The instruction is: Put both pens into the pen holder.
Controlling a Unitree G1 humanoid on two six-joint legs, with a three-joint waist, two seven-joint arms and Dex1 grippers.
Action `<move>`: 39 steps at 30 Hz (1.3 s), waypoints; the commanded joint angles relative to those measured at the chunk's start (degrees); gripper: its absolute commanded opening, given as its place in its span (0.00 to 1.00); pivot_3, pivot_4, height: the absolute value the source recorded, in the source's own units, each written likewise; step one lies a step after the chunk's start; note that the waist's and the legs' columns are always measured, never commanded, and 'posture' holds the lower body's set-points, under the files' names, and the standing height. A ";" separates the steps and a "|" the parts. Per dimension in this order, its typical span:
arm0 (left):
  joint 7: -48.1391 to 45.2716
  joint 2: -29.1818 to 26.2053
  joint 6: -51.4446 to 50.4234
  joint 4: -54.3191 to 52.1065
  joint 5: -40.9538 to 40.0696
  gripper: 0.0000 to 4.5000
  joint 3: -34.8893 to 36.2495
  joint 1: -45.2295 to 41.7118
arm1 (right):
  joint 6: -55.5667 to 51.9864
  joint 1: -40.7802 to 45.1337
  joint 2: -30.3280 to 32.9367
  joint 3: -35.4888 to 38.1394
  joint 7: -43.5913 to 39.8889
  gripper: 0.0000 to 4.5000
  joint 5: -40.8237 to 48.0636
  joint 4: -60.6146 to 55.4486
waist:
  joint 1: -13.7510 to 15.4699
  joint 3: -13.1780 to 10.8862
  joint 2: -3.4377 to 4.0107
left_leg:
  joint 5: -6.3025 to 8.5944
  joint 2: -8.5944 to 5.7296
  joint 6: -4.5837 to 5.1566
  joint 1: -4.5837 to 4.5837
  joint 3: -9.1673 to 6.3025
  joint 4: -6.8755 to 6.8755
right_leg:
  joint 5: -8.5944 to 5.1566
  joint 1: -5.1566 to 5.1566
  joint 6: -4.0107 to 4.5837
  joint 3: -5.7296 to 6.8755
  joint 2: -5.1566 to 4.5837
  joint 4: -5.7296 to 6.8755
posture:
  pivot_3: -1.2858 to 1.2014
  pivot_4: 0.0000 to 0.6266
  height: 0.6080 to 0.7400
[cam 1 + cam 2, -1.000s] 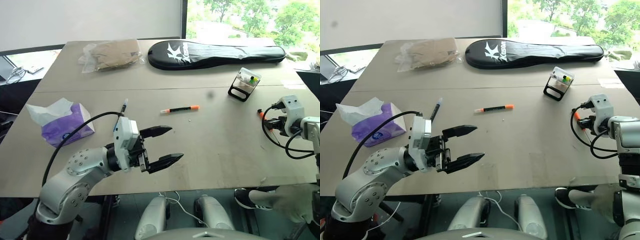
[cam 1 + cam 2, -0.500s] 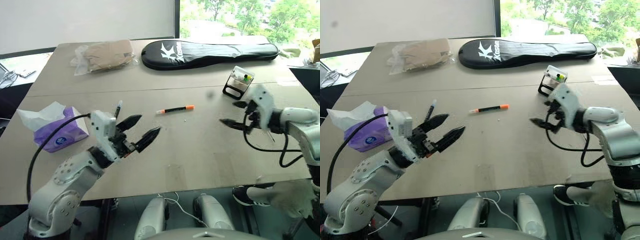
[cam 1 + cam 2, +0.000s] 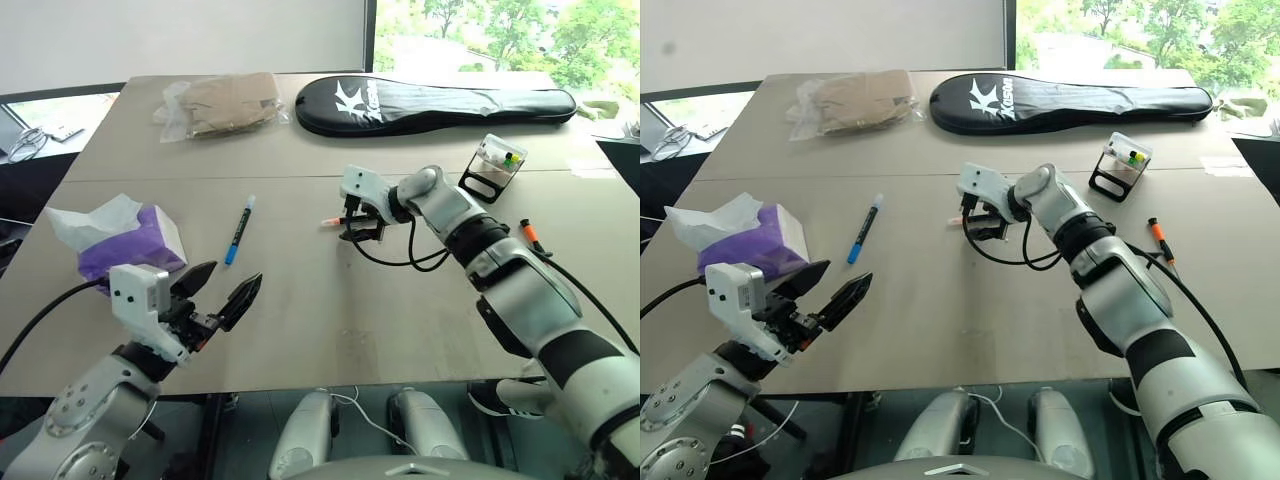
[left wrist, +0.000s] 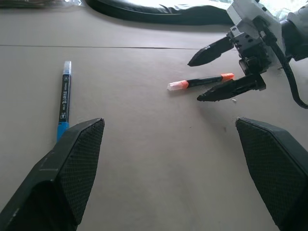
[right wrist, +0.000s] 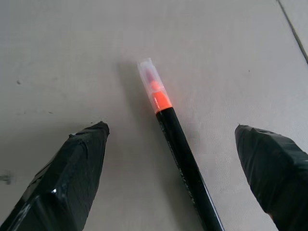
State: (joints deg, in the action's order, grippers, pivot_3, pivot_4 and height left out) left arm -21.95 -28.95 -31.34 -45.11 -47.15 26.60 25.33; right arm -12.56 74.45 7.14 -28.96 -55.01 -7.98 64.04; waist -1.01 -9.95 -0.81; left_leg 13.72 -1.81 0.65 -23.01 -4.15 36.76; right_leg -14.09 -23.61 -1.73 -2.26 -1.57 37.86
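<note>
Right wrist view puts the right gripper (image 5: pixel 171 168), jaws wide, astride the black pen (image 5: pixel 180 159) lying flat on the table (image 3: pixel 400 320); closing off-centre could roll it away.

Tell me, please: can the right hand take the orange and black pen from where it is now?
Probably yes. The right hand is open, with one finger on each side of the orange and black pen, which lies flat on the table with nothing between them.
</note>
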 commanded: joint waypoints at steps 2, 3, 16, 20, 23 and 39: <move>-1.07 0.74 2.72 -3.59 1.02 1.00 -1.74 0.73 | 2.83 3.06 -1.74 -0.12 -0.28 0.61 -4.50 6.91 | 0.00 0.00 0.01 | 0.00 0.01 0.00 0.06 -0.01 -0.10 | -0.01 0.01 0.03 -0.02 0.00 0.01 | 0.52 0.24 1.00; -1.07 0.80 2.89 -3.64 1.16 1.00 -1.97 0.68 | 3.50 3.23 -1.93 -0.07 0.54 0.51 -5.30 7.87 | -0.03 0.01 0.01 | 0.00 0.01 0.00 0.10 -0.01 -0.12 | -0.02 0.03 0.04 -0.02 0.00 0.03 | 0.52 0.24 1.00; -1.89 -1.06 0.77 -2.84 0.48 1.00 -7.13 -4.09 | -11.98 6.73 4.00 21.22 -1.93 0.01 8.17 7.23 | 0.00 0.01 0.07 | -0.13 -0.01 -0.16 0.11 -0.10 -0.09 | 0.06 0.05 0.14 0.13 0.04 0.13 | 0.52 0.24 1.00; 1.40 -1.24 -3.59 0.11 -0.18 1.00 -10.95 -10.28 | -31.78 6.74 4.96 34.01 0.90 0.01 20.04 -2.75 | -0.59 -0.02 0.13 | -0.03 0.06 0.01 0.09 -0.10 -0.14 | 0.06 0.02 0.15 0.06 0.11 0.13 | 0.52 0.24 1.00; 4.36 1.06 -5.98 4.17 -0.85 1.00 -13.86 -16.30 | -48.28 -1.88 2.00 39.39 7.89 0.01 27.34 -24.00 | -1.12 0.03 0.11 | 0.00 0.08 0.06 0.10 -0.14 -0.21 | 0.06 0.02 0.15 0.04 0.14 0.14 | 0.52 0.24 1.00; 6.40 5.27 -11.15 8.91 -5.38 1.00 -18.52 -28.22 | -51.00 -22.27 -4.47 48.22 31.85 0.01 35.56 -65.88 | -0.65 0.07 0.09 | -0.04 -0.08 0.01 -0.58 -0.29 0.56 | 0.07 -0.57 0.11 0.44 0.02 0.74 | 0.52 0.24 1.00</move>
State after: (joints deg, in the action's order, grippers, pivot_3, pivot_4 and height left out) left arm -15.09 -23.73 -42.99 -35.17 -51.93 8.39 -2.05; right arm -64.62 50.51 2.27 18.60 -23.10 25.50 0.06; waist -1.66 -9.88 -0.71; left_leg 13.67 -1.90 0.64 -23.60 -4.43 37.32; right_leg -14.02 -24.18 -1.62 -1.81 -1.56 38.60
